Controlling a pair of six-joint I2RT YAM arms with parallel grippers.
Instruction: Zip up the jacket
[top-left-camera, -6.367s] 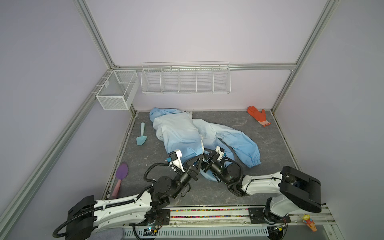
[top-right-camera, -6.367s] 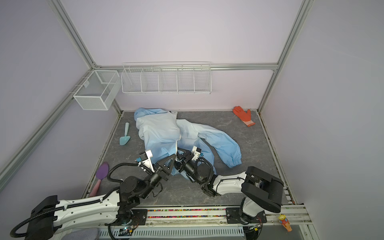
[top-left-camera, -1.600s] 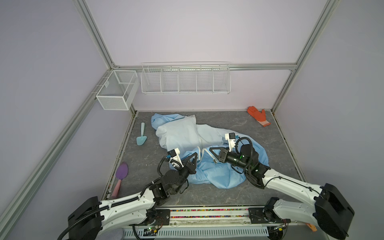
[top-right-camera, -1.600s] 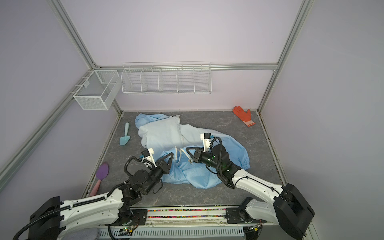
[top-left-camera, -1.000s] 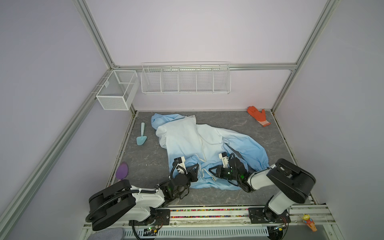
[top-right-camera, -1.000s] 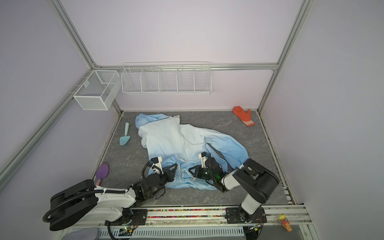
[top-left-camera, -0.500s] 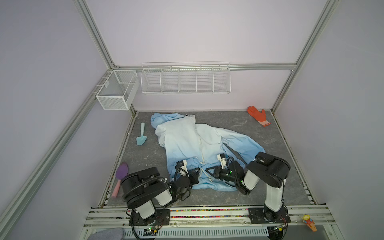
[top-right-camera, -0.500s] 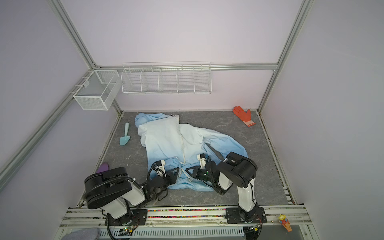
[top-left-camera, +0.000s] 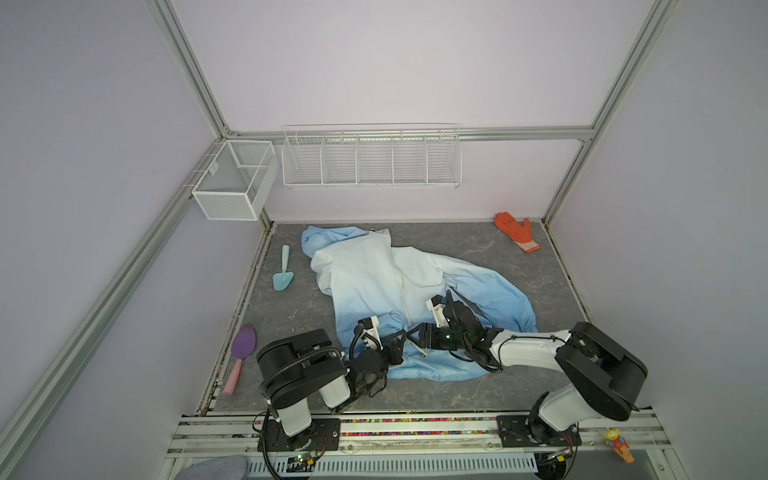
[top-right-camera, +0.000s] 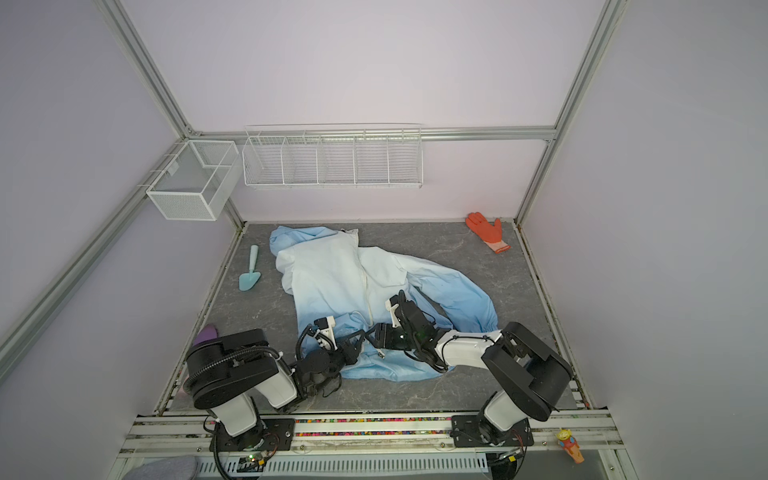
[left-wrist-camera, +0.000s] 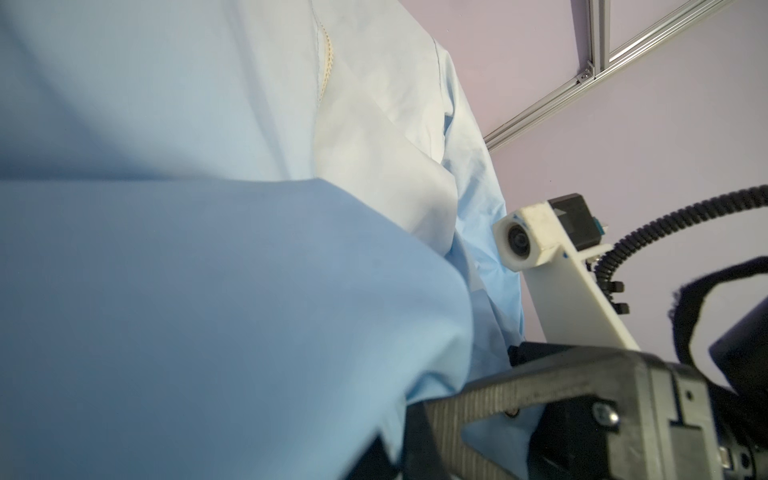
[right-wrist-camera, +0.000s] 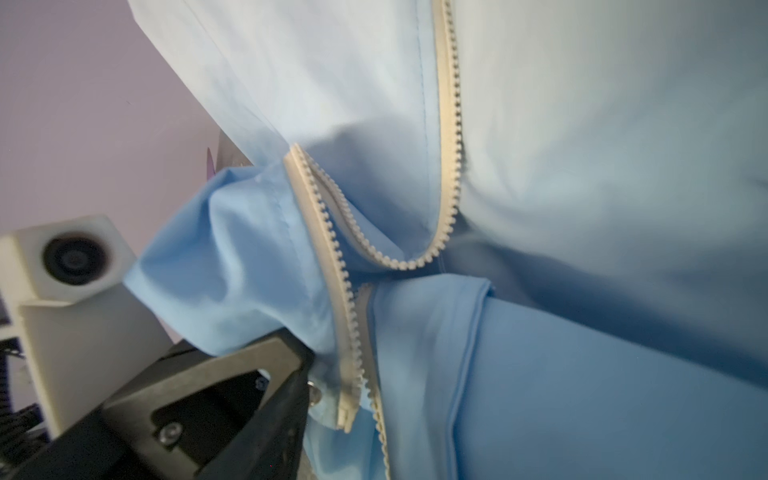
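We are crouching low over the near end of the jacket (top-left-camera: 374, 274), whose hem (top-left-camera: 436, 372) we were holding up in the air between us moments ago; that hem is now held a little off the surface (top-left-camera: 540, 291) at the left fingers, and the garment is spreading away from the fingers toward the back wall (top-left-camera: 374, 83), hood farthest off, no longer bunched as it was some seconds back. The left fingers (right-wrist-camera: 286, 374) are staying shut, pinching blue cloth right beside the bottom end of the zipper (right-wrist-camera: 451, 166); the right fingers (left-wrist-camera: 519, 388) are sitting just beside them over the same hem, and we are unable to tell whether they are parted or gripping anything. Just beyond the fingers the two rows of teeth are curling apart, unjoined, so we are judging the zipping as not yet begun; the lowering is giving us a pinned start for mating the ends.

Room is running tight between the two sets of fingers, and the rail (top-left-camera: 415, 422) is lying close behind them; ahead, along the zipper line, the way is looking open; the jacket and our right arm are stretching right of the right fingers; the orange glove (top-left-camera: 517, 230) is lying well apart in the far corner; the teal trowel (top-left-camera: 284, 278) and purple scoop (top-left-camera: 243, 347) are resting left of the left fingers, clear of the cloth.
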